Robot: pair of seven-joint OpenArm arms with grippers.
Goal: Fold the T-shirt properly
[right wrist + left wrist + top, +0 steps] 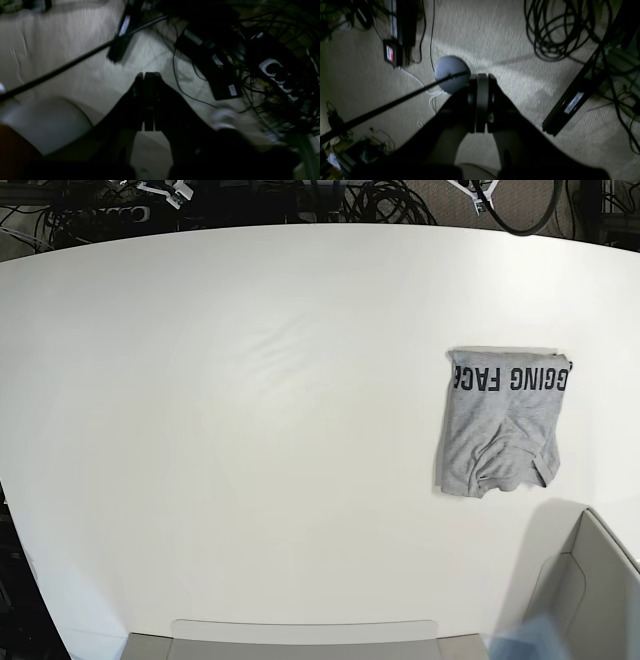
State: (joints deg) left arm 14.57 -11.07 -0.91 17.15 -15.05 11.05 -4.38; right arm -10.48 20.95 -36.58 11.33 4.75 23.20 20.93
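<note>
A wide white table point(250, 430) fills the base view; both wrist cameras look down on carpet point(495, 37) strewn with cables point(557, 32), so both arms hang off the table. The T-shirt point(503, 423) lies on the base view's right side, a compact folded packet, long axis running near to far, lettering at the far edge. Folding looks finished; at most a smoothing touch remains. The left gripper point(480, 77) and right gripper point(149, 75) are each pressed together, holding nothing.
</note>
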